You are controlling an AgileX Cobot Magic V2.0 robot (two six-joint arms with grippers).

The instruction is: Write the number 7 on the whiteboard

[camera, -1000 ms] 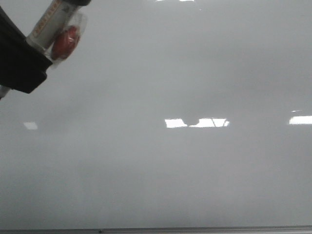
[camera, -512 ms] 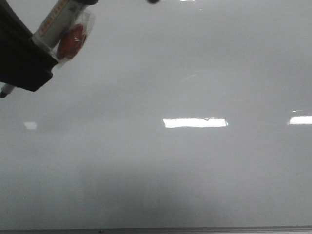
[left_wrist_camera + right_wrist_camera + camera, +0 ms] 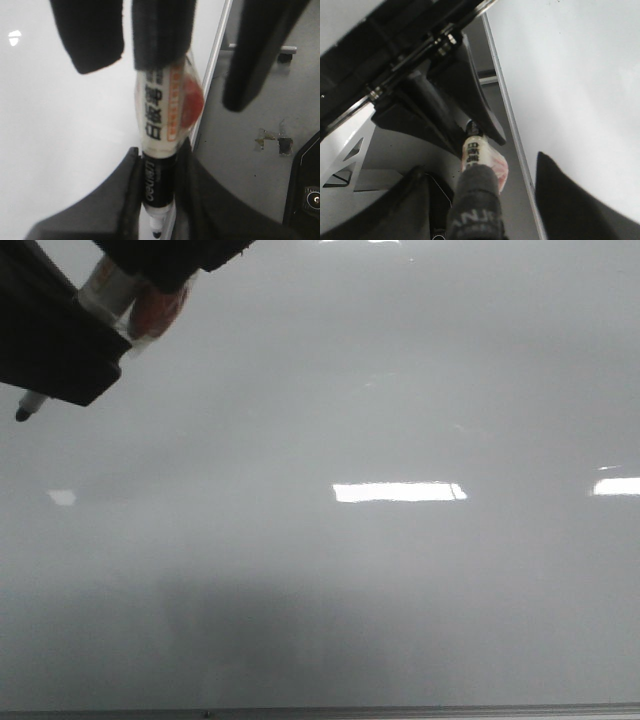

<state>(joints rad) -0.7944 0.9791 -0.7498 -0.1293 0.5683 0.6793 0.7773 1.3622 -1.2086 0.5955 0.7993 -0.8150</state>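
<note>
The whiteboard (image 3: 400, 390) fills the front view, glossy and pale grey, with its thin metal frame (image 3: 400, 712) along the bottom. No number 7 shows on it. My left gripper (image 3: 55, 360) is at the top left, shut on a marker (image 3: 108, 285) whose black tip (image 3: 22, 412) points down-left, well above the board. In the left wrist view the jaws (image 3: 159, 200) clamp the marker's black collar (image 3: 158, 175). My right gripper (image 3: 480, 167) is open, its fingers (image 3: 570, 200) standing on either side of the marker's dark grey rear cap (image 3: 475, 200) without touching it. It also shows in the front view (image 3: 170, 255).
The board's metal edge (image 3: 215, 65) runs beside the marker, with grey floor (image 3: 250, 165) and a dark piece of equipment (image 3: 305, 195) beyond it. The left arm's black body (image 3: 410, 60) and a white bracket (image 3: 345, 150) fill the right wrist view's far side.
My right gripper has come into the front view at the top, over the marker's rear end. The left gripper and marker have shifted slightly right and up; the black tip now shows.
</note>
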